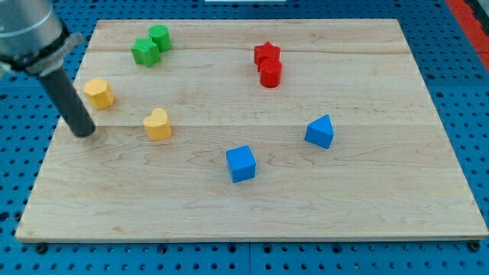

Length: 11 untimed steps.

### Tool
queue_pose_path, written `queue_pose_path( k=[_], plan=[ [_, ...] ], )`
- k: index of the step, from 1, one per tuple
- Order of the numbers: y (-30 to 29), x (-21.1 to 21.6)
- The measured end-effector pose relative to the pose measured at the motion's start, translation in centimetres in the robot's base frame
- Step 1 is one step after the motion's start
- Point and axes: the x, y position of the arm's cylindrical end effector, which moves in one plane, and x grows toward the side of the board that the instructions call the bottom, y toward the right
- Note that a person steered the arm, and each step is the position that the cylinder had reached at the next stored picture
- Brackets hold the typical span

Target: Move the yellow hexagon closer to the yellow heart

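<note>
A wooden board (pixel 252 206) is seen lying on a blue pegboard surface (pixel 23 176). The dark rod is planted at the left side of the board, with my tip (pixel 85 133) resting on the wood; no jaws are carried by the rod, so nothing is gripped and nothing can be opened or closed. The tip is placed just near-left of the yellow hexagon (pixel 98 92), close to it but apart, no contact being shown. The yellow heart (pixel 157 124) is found to the right of the tip and near-right of the hexagon, a gap of bare wood being left between the two yellow blocks. At the far left, a green star (pixel 145 52) and a green cylinder (pixel 160 37) are set touching or nearly so. At the far centre, a red star (pixel 267 54) and a red cylinder (pixel 270 73) are pressed together. A blue cube (pixel 241 163) is seen near the centre, and a blue wedge-like block (pixel 320 131) lies to its right, well apart.
</note>
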Motion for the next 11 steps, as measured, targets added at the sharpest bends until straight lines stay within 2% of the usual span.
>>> queue_pose_path(
  k=[1,2,3,4,5,7,8,10,11],
  plan=[
    [-0.3,-3.3],
    [0.8,-3.5],
    [-2.1,-3.5],
    [-3.7,-6.6],
    [-1.2,-7.7],
    [4.9,-7.1],
    [5.0,-10.0],
    [15.7,-12.4],
    [16.3,-17.6]
  ],
)
